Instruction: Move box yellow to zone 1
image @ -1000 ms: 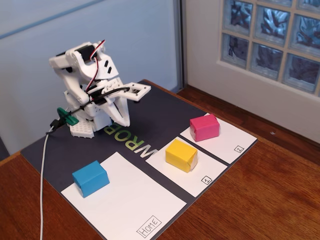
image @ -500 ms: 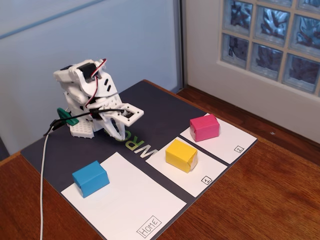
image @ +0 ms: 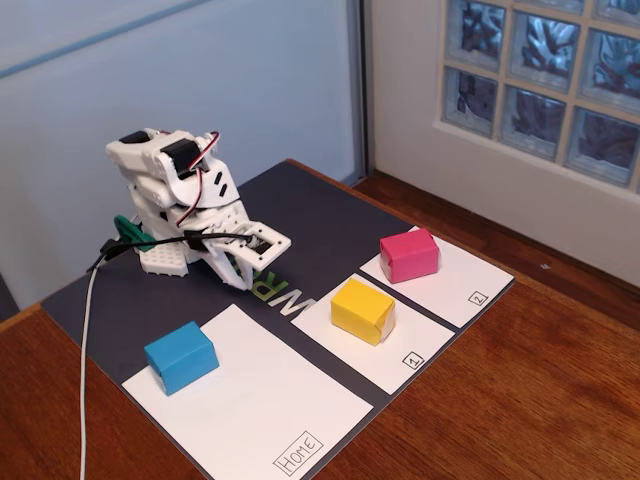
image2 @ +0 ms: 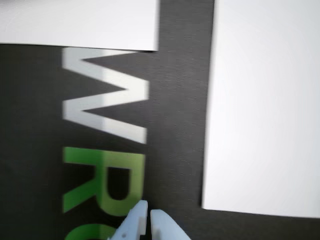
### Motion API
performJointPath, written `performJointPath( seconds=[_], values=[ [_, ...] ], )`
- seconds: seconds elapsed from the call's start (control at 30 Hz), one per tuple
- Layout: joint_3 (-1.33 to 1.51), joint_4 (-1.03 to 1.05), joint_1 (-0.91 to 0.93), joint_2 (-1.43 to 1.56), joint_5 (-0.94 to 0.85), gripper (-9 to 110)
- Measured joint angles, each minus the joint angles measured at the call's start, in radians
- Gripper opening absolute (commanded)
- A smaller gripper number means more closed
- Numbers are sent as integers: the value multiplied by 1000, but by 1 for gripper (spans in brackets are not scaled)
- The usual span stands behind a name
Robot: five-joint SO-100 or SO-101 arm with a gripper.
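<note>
Fixed view: gripper (image: pixel 243 277) has dropped lower, jaws together; yellow box (image: pixel 362 310) sits on zone 1 (image: pixel 400 335), well apart.

yellow box (image: pixel 362 309), white zone 1 (image: pixel 405 338), blue box (image: pixel 181 356), pink box (image: pixel 408 255), dark grey mat (image: pixel 310 215)

- You see the box yellow (image: pixel 362 310) in the fixed view as a small bright yellow wrapped cuboid; its right-hand end looks paler and folded; it sits flat, turned a little askew to the panel's edges.
- It rests on zone 1 (image: pixel 405 335), a white rectangular paper panel with a small boxed "1" at its near right corner; the box occupies the panel's far left part, the near part bare.
</note>
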Motion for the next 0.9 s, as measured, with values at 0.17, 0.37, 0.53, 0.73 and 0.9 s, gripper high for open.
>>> performJointPath(
  seconds=[0.17,0.37,0.53,0.73,0.9],
  values=[
    [3,8,6,0,-11,0],
    [2,9,35,0,-87,0],
    [2,11,35,0,-89,0],
    [2,11,38,0,-89,0],
    [2,11,38,0,-89,0]
  ],
)
